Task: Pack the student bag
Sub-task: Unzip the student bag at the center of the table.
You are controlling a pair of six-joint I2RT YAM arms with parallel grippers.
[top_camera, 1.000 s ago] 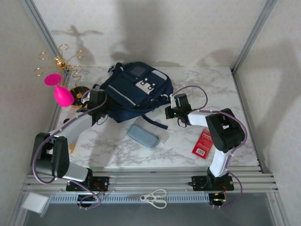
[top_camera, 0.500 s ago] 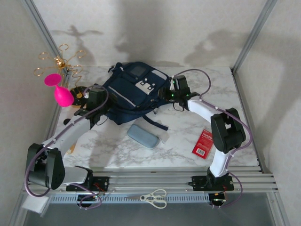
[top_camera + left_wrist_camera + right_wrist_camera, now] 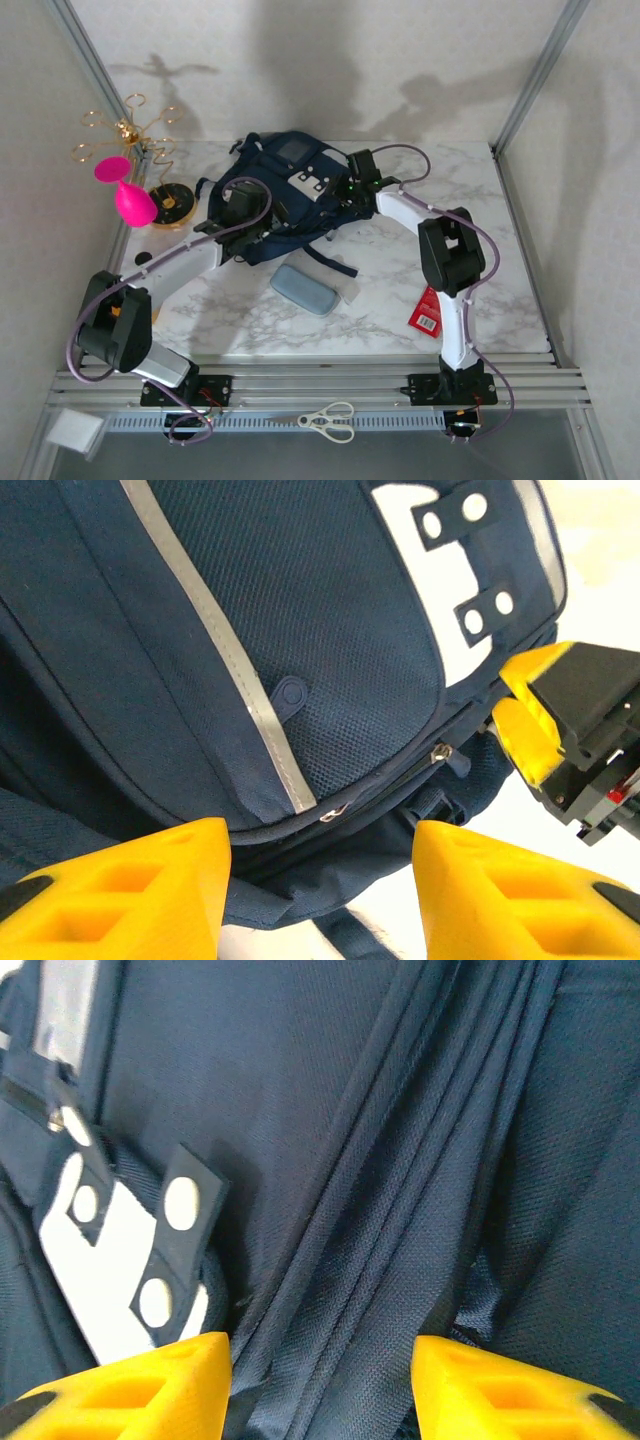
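Note:
The student bag (image 3: pixel 290 190), a navy backpack with white patches, lies at the back of the marble table. My left gripper (image 3: pixel 243 208) hovers at the bag's left front edge. In the left wrist view it (image 3: pixel 320 900) is open, its yellow fingers (image 3: pixel 130 890) standing on either side of the bag's lower seam, below the pale stripe (image 3: pixel 230 670) and a zipper pull (image 3: pixel 438 752). My right gripper (image 3: pixel 356 178) is at the bag's right side. It (image 3: pixel 320 1390) is open over folds of navy fabric, next to a white patch (image 3: pixel 100 1280). Nothing is gripped.
A grey-blue pencil case (image 3: pixel 305 290) lies in front of the bag, and a red packet (image 3: pixel 428 308) sits under the right arm. A pink object (image 3: pixel 128 195), a gold wire stand (image 3: pixel 125 130) and a round yellow holder (image 3: pixel 172 205) crowd the left. Scissors (image 3: pixel 330 420) lie on the front rail.
Both grippers went from shut to open. The left gripper moved right onto the bag's front edge, and the right gripper swung up and left onto the bag's right side.

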